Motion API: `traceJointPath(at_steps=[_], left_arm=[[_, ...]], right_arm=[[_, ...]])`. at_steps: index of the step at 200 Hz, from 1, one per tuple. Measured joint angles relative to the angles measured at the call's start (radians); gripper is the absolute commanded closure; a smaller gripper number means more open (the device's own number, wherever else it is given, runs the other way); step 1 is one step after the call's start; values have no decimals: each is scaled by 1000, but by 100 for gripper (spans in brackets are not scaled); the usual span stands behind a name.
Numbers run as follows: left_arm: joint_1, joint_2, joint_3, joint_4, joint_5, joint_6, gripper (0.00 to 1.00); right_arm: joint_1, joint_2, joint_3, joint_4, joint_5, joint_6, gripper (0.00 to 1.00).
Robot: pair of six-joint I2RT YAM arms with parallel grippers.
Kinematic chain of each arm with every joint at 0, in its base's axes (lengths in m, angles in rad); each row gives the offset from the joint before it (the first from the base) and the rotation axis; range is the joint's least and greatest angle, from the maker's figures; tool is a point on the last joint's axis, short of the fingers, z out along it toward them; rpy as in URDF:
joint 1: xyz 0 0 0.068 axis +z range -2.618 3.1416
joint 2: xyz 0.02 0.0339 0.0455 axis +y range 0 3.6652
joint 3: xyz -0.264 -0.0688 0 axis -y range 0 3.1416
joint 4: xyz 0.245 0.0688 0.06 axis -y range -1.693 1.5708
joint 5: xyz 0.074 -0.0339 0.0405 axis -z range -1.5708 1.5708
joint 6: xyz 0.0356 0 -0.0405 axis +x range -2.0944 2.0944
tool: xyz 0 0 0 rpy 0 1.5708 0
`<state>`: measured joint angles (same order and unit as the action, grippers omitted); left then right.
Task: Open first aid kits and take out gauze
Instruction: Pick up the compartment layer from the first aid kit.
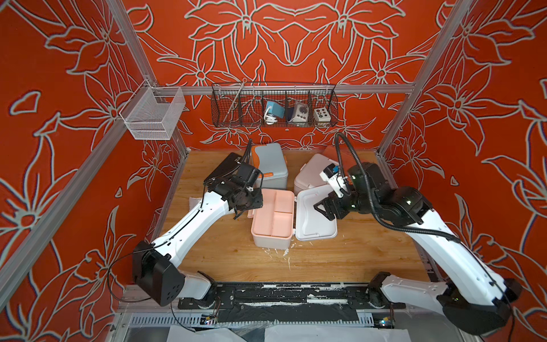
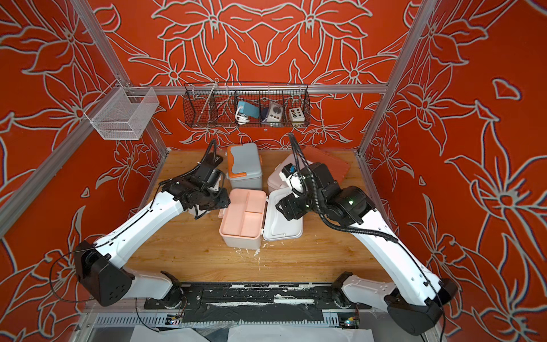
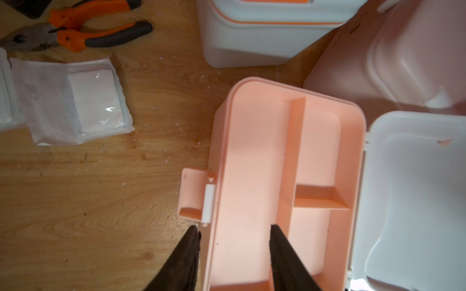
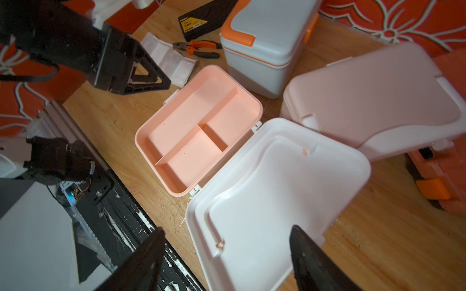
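The white first aid kit with peach trim stands open mid-table, its divided peach tray point(image 1: 272, 213) point(image 3: 254, 163) empty and its white lid point(image 1: 316, 216) point(image 4: 264, 181) laid flat beside it. Behind it stand the blue-grey kit point(image 1: 270, 165) and the pink kit point(image 1: 310, 173), both with lids shut. Wrapped gauze point(image 3: 83, 105) point(image 4: 174, 60) lies on the wood left of the open kit. My left gripper point(image 3: 234, 226) point(image 1: 245, 210) is open, hovering above the kit's latch side. My right gripper point(image 4: 228, 228) point(image 1: 321, 210) hangs open above the lid, holding nothing.
Orange-handled pliers point(image 3: 75, 32) and a flat black case point(image 4: 204, 17) lie at the back left. An orange tool case point(image 4: 438, 176) sits behind the pink kit. A black wire basket point(image 1: 273, 108) and a white mesh basket point(image 1: 154, 114) hang on the frame.
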<state>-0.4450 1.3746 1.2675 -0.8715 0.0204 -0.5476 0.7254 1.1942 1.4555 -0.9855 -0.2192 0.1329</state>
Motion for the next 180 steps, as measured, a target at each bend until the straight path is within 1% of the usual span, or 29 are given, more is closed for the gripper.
traceJointPath(at_steps=[36,54,74,91,110,125,139,164,180], left_arm=[[110,-65,-141,82,88,21,51],[184,-118,-203,120,138,32,49],[262,-171,-251,154,190,39,41],[314,-203,-278,179,235,52,36],[357,-222,-299,203,280,58,29],[384,-232,-315,216,309,63,26],[406,-237,-328,224,330,71,25],[438,-238,-349,230,360,84,25],[453,-241,-355,230,373,92,24]], right_arm=[[107,144,0,49,-7,-130,29],[143,210,7,51,0,-210,35],[171,273,8,70,21,-301,38],[185,330,27,75,37,-367,40],[190,417,89,73,43,-428,40],[190,488,143,70,45,-464,41],[195,546,185,64,46,-489,42],[207,644,251,39,59,-528,52],[218,698,280,21,69,-543,53]])
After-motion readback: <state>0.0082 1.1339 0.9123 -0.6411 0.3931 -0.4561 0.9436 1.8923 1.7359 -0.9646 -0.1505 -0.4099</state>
